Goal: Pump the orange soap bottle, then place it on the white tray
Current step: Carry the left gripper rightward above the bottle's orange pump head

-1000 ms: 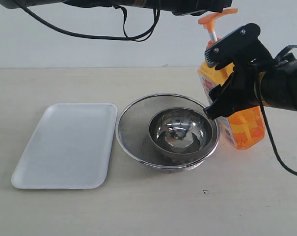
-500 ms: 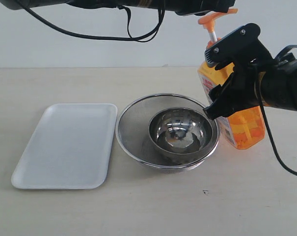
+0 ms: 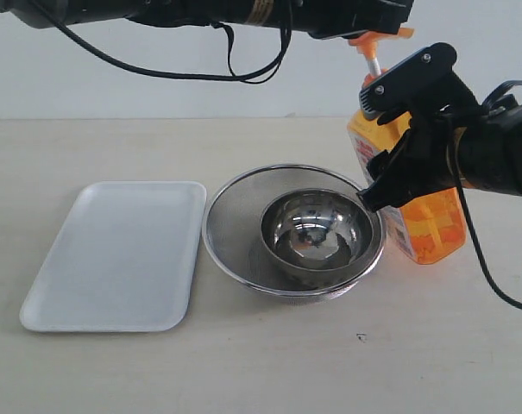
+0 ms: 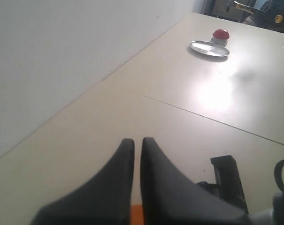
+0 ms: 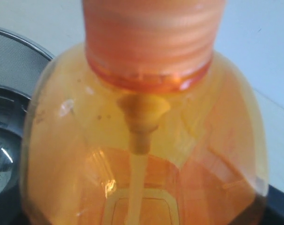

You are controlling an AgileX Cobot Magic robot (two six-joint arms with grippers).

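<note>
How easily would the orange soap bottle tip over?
Probably easily: the orange soap bottle is tall and narrow. It looks only part full, so likely lightish. The right claw straddling it should steady it.

A robot lab, by the look: bare beige table (image 3: 243,371), blank white wall (image 3: 114,95), cabled black arm (image 3: 502,151). Far ahead of the left pincer (image 4: 137,145), a red button (image 4: 220,33) and steel plate (image 4: 209,48) sit on an adjoining tabletop (image 4: 254,89).
</note>
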